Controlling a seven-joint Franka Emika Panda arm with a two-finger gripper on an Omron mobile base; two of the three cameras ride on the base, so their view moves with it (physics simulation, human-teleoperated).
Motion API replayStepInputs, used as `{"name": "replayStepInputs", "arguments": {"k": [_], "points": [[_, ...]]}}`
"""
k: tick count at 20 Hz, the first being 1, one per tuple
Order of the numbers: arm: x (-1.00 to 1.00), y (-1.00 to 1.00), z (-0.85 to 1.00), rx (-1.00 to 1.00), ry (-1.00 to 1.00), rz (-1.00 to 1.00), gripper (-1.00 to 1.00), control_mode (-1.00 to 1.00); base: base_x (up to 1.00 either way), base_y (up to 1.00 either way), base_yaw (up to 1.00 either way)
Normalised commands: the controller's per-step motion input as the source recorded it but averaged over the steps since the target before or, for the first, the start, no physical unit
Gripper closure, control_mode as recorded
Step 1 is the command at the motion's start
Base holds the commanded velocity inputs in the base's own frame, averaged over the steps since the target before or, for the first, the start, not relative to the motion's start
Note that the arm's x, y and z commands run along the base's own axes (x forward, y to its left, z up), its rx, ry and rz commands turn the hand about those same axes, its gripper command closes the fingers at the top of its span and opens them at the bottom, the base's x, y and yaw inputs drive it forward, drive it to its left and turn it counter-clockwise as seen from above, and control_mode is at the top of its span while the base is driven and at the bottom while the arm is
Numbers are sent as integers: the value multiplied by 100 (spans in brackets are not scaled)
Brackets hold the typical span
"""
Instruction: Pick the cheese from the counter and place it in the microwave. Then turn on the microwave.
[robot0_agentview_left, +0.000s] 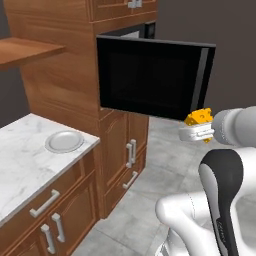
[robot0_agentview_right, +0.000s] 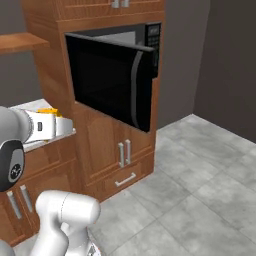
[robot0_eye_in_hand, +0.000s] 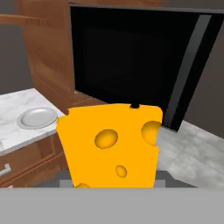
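On the left I have the counter (robot0_agentview_left: 25, 150), with a grey plate (robot0_agentview_left: 64, 141) on it and no wedge left there. The cheese (robot0_agentview_left: 199, 118) is up in the air, pinched in my gripper (robot0_agentview_left: 196, 131), which hangs to the right of the counter and just below the near corner of the microwave door (robot0_agentview_left: 150, 77). In the hand view the cheese (robot0_eye_in_hand: 111, 144) fills the foreground with the dark door glass behind it, so the grip looks sound to me.

The microwave (robot0_agentview_right: 117, 75) has its door swung out towards me, and that is my obstacle. From here I reckon I must carry the wedge round the door's free right edge, not under it, then swing in leftward to the cavity behind. I would raise the hand to cavity height first, keep the wedge level, and release only once it is well inside and low over the floor
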Motion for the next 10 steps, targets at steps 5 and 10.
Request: {"name": "replayStepInputs", "arguments": {"k": [5, 10], "points": [[0, 0, 0, 0, 0, 0, 100, 100, -3, -48, -25], [0, 0, 0, 0, 0, 0, 100, 100, 0, -45, -25]]}}
